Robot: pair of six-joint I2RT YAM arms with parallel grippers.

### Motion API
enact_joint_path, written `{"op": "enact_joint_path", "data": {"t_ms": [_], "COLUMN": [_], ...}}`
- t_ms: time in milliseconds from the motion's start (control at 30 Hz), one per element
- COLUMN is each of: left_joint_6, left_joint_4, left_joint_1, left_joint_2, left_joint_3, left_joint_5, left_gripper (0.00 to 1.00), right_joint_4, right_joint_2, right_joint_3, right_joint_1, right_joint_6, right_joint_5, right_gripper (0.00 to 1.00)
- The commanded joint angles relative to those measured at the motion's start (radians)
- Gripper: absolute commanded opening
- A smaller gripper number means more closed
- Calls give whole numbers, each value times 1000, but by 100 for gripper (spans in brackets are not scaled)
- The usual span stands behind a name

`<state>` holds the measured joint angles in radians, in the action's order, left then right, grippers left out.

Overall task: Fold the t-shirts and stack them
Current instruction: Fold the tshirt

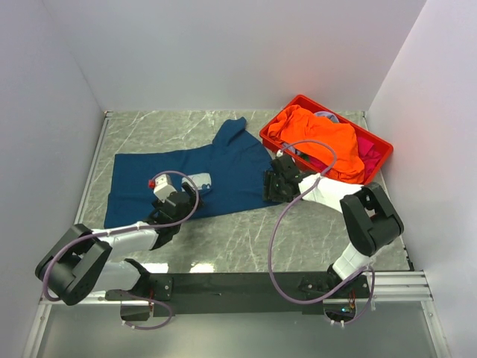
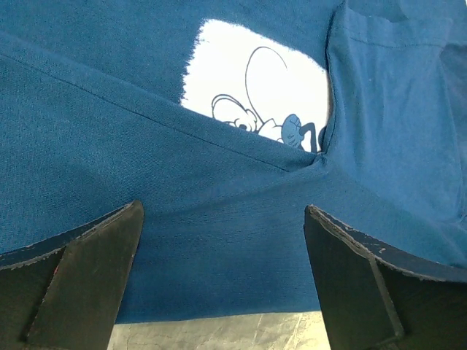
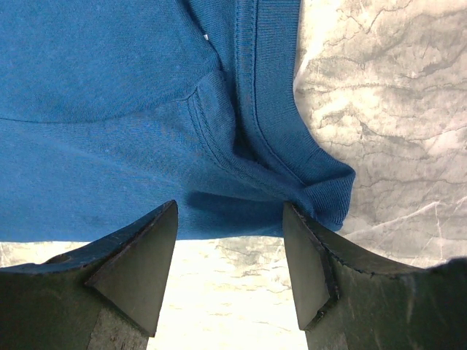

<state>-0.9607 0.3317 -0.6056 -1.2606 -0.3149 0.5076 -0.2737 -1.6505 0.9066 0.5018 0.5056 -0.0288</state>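
Note:
A dark navy t-shirt (image 1: pixel 231 175) lies spread on the marble table, partly folded over itself, with a pale mouse print (image 1: pixel 198 181) showing. My left gripper (image 1: pixel 177 207) hovers at its near hem, open wide. In the left wrist view the navy cloth (image 2: pixel 109 109) and print (image 2: pixel 255 95) lie ahead of the open left gripper (image 2: pixel 222 211). My right gripper (image 1: pixel 270 186) stands open at the shirt's right edge. In the right wrist view a ribbed edge (image 3: pixel 328 189) sits just past the right gripper (image 3: pixel 230 208). An orange t-shirt (image 1: pixel 317 138) and magenta cloth (image 1: pixel 367 153) fill the crate.
The red plastic crate (image 1: pixel 304 99) stands at the back right, close behind my right arm. White walls close in the table on the left, back and right. Bare marble (image 1: pixel 246 239) runs between the shirt's near hem and the arm bases.

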Motion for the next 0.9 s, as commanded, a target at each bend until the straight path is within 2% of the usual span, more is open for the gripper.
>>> {"op": "enact_joint_path", "data": {"t_ms": [0,167,333,467,600,867], "left_joint_6": [-24,-67,-107,-92,-64,-35], "left_joint_4": [-71,-118,-184,-256,-296,-168], "left_joint_1": [0,-25,-54,-62,-62,-60], "left_joint_2": [-2,35,151,239,290,109], "left_joint_3": [31,49,73,41,0,-65], "left_joint_5": [-26,-32,-26,-11,8,3], "left_gripper": [99,99,99,99,99,99], "right_joint_4": [-53,-59,-104,-160,-148,-73], "right_joint_2": [30,70,126,188,161,-59], "right_joint_3": [-60,-115,-118,-34,63,189], "right_joint_1": [-17,-13,18,72,96,118], "right_joint_6": [4,7,7,5,-10,-36], "right_joint_5": [-63,3,-17,-54,-65,-57], "right_gripper": [67,67,66,66,66,66]}}
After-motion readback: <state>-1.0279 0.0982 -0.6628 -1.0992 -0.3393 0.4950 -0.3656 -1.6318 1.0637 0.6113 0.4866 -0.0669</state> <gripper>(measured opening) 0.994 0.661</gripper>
